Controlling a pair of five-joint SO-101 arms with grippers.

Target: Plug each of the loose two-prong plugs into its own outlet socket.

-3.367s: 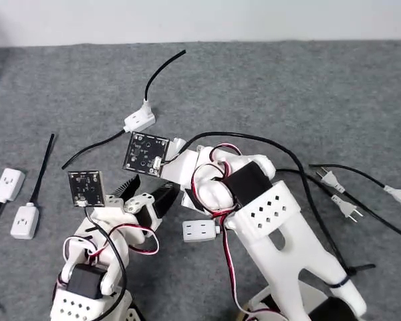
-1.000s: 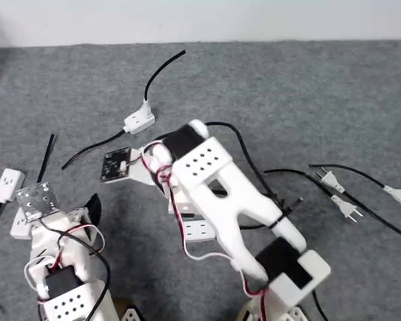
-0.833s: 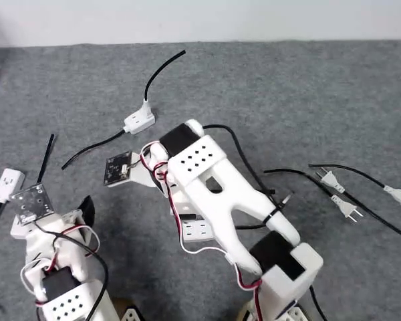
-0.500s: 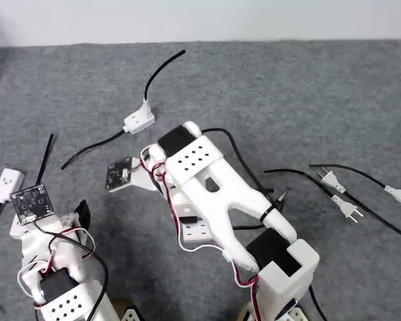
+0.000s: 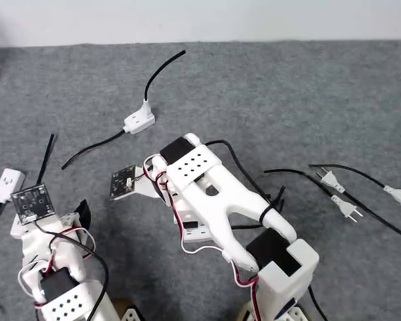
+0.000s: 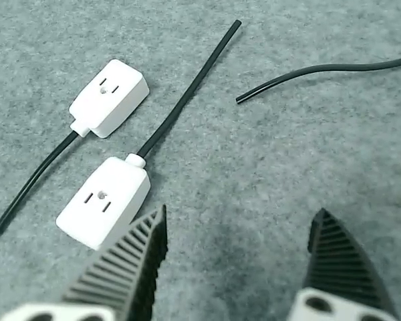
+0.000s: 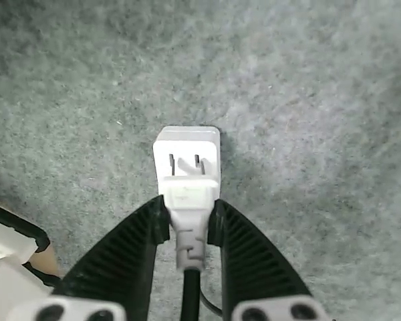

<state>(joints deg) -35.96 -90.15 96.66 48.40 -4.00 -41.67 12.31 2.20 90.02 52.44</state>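
In the high view the right arm (image 5: 214,187) reaches from 5 o'clock to the middle of the grey table (image 5: 287,100). A white socket (image 5: 202,229) lies under it, partly covered. The left arm (image 5: 53,267) stands at 7 o'clock. At 11 o'clock we see a far socket (image 5: 139,121) with a white plug sitting in it. At 9 o'clock, near the table's border, lies an edge socket (image 5: 9,184). At 3 o'clock three plugs lie loose on black cables: a first loose plug (image 5: 329,178), a second loose plug (image 5: 347,208) and a third loose plug (image 5: 397,195).

In the left wrist view the left gripper (image 6: 240,214) hangs above the table with its fingers (image 6: 130,267) spread wide and nothing between them. A near socket (image 6: 103,208) lies just beside one finger, and the edge socket is a little beyond it. A black cable (image 6: 187,93) runs from the near socket to a cut end.

In the right wrist view the right gripper (image 7: 187,204) has its fingers pressed on the two sides of a held plug (image 7: 186,224). The front of this plug touches the white socket. We cannot tell how deep the prongs are inside.
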